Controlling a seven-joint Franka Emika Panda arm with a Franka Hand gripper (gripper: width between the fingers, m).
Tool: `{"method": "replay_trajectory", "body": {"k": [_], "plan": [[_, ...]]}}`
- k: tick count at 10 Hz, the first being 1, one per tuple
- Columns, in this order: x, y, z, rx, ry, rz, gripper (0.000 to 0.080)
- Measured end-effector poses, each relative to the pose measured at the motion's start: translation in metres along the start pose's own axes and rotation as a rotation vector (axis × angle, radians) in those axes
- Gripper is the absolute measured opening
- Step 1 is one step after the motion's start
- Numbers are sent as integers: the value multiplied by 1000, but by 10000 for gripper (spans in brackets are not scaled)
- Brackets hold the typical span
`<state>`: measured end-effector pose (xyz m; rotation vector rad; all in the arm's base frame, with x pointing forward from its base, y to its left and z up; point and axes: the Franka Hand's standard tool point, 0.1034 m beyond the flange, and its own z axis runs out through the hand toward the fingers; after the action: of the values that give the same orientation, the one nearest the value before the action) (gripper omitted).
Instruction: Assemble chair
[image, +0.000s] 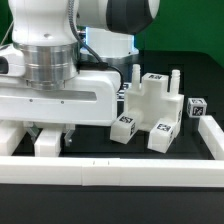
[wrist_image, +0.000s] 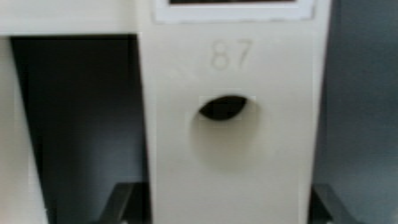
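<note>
Chair plank (wrist_image: 231, 120) right under the wrist: white, a dark round hole (wrist_image: 222, 107) at mid-length, what looks like a tag (wrist_image: 228, 8) at its far end. Straddled by the gripper (wrist_image: 226, 205), one dark finger (wrist_image: 121, 203) just beside each long edge, jaws partway in (pinching it).

From outside, set just behind the front border rail (image: 110, 172), at about eight o'clock in the exterior view. Farther back, toward three o'clock and well apart from the gripper: the other chair pieces (image: 150, 108), clustered, tags showing, pegs (image: 136, 72) standing up.

Probably the pick-up step, late in the build. Next, likely: keep the pinch squarely across the width, lift straight without tilting, carry toward the cluster, and line the hole up with a peg.

Arm (image: 50, 60) low and near-vertical, wrist pointing straight down, hand broadside over the plank.
</note>
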<state>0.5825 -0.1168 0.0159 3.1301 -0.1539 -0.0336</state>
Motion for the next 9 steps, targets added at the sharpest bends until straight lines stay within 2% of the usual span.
{"method": "replay_trajectory", "body": {"k": [2,5,7,8,9], "plan": [[3,-7,-24,20,-3,-4,284],[11,-17,-80,47,33,-25,284],[15,-27,-111,63,70,-9,284],[14,-35,-116,62,86,-16,284],[16,-41,-111,59,87,-10,284]]}}
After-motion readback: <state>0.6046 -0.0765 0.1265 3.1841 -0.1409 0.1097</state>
